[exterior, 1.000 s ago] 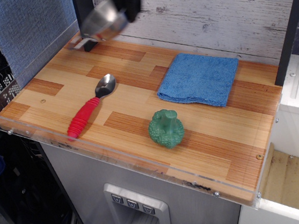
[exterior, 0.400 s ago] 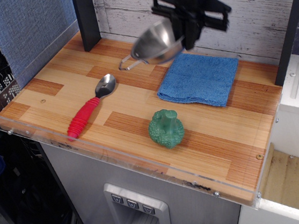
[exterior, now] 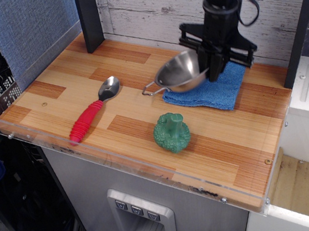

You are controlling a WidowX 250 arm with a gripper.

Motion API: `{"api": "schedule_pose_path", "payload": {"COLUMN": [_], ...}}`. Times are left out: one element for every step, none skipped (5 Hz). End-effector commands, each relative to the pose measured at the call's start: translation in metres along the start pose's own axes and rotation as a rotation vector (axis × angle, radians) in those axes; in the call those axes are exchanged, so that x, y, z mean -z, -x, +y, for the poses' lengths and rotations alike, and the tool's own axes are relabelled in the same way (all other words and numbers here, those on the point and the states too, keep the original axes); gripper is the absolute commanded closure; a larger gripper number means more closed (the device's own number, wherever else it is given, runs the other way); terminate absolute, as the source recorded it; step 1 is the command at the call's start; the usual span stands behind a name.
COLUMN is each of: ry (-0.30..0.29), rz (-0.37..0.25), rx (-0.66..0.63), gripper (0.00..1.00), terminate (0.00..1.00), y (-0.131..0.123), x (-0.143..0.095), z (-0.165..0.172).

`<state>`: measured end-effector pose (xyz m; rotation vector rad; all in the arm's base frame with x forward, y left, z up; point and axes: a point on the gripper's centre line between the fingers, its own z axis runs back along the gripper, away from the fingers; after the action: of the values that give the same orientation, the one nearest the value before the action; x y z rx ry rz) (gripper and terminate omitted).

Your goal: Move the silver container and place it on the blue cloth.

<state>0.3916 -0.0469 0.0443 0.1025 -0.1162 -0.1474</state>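
Note:
The silver container [exterior: 180,74] is a shiny steel bowl, tilted, held in the air over the left part of the blue cloth [exterior: 218,88]. One wire handle hangs at its lower left. My black gripper [exterior: 209,64] comes down from above and is shut on the bowl's right rim. The cloth lies flat on the wooden table at the back right, partly hidden by the bowl and the gripper.
A spoon with a red handle [exterior: 93,112] lies at the left. A green broccoli-like toy [exterior: 171,132] stands in front of the cloth. A black post [exterior: 88,20] stands at the back left. A clear rim [exterior: 120,158] edges the wooden table.
The gripper has carried the bowl from the back left across to the right and lowered it over the blue cloth. Spoon, green toy and cloth have not moved.

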Motion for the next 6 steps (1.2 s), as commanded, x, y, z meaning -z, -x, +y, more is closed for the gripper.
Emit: {"api": "schedule_pose_path", "payload": {"ry": [-0.001, 0.021, 0.045, 0.084, 0.101, 0.077], "rz": [-0.047, -0.058, -0.134, -0.226, -0.277, -0.252], "rx": [0.029, 0.044, 0.05, 0.02, -0.066, -0.139], "gripper": [1.0, 0.0, 0.0, 0.0, 0.0, 0.0], "terminate": [0.0, 0.0, 0.0, 0.0, 0.0, 0.0], "y": [-0.014, -0.014, -0.013, -0.007, 0.009, 0.029], "x": [-0.007, -0.017, -0.051, -0.091, -0.132, -0.153], "z": [-0.007, -0.007, -0.002, 0.011, 0.047, 0.087]}}
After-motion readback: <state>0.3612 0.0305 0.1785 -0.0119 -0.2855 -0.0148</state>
